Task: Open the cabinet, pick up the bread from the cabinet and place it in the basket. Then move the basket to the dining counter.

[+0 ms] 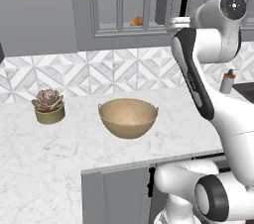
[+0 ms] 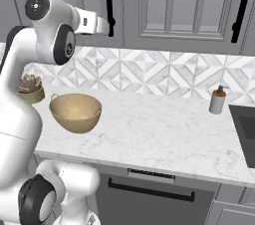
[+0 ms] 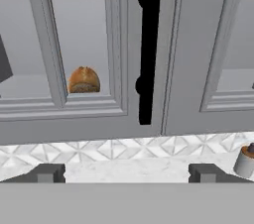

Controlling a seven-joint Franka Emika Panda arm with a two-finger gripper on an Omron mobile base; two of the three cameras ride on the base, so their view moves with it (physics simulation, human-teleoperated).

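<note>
Marble worktop (image 1: 44, 153) with patterned grey-white tile behind it, grey cabinets above, so a pretty standard sim kitchen.

Starting at the gripper (image 3: 126, 173): in the hand view its two dark fingertips sit far apart at the bottom of the frame with nothing between them, so it's spread wide and empty. It's aimed straight at the cabinet (image 3: 84, 114), with the long black bar handle (image 3: 149, 44) just right of center and not yet between the fingers. Looks like it's lining up for the handle but hasn't touched it.

Progress-wise, basically nothing is done yet. The door looks shut, and the bread (image 3: 84, 80) sits behind the glass on the shelf, left of the handle in the hand view and near the top center of the left base view. The basket (image 1: 128, 117) is empty on the worktop, mid-frame in the left base view, directly under the cabinet. Still to go: open the door, grab the roll, drop it in the basket, then haul the basket over to the dining counter.

Other stuff around: a small potted succulent (image 1: 48, 106) at the left of the basket, a soap dispenser (image 2: 217, 100) off to the right near a dark sink edge (image 2: 244, 132), and a dishwasher front (image 2: 149, 194) below the worktop.
</note>
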